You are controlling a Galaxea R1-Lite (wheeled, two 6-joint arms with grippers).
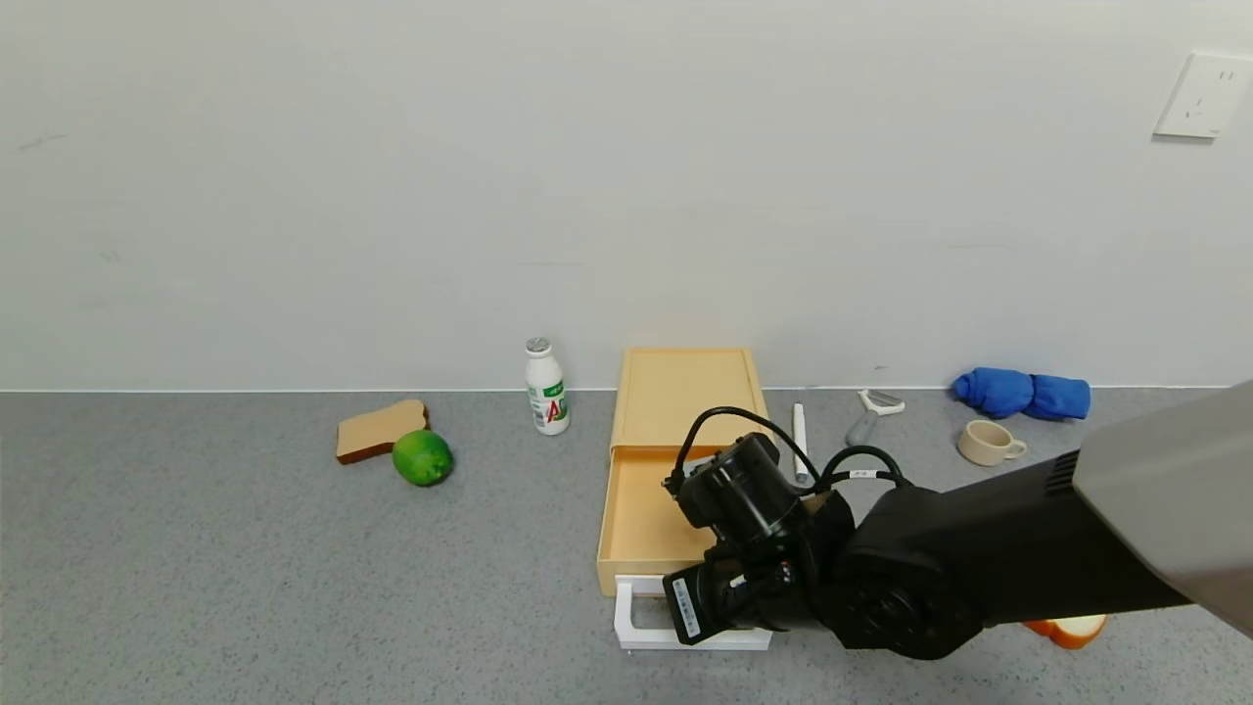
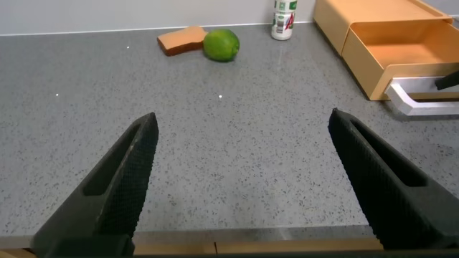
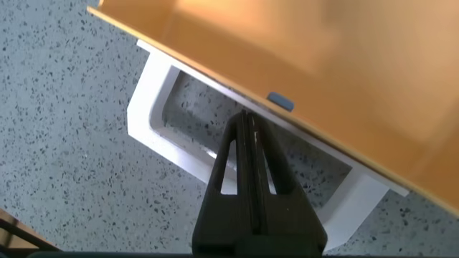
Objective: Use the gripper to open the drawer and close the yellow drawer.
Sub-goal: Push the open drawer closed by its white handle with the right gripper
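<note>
With the yellow drawer [image 1: 654,509] pulled out near the table's front edge, the right gripper [image 3: 247,132], fingers pressed together inside the white handle [image 3: 154,100], should push straight back and level; the left gripper [image 2: 240,172] hangs released aside.

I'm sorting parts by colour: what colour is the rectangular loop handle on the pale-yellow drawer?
White. The rectangular loop handle shows best in the right wrist view.

Yellow drawer [image 1: 654,509] pulled open on grey bench [image 1: 245,587], white handle [image 1: 631,622] toward robot. Right tool [image 1: 724,597] at handle, fingers hidden. Bottle [image 1: 546,388], lime [image 1: 423,457], bread [image 1: 380,429] left of drawer.
</note>
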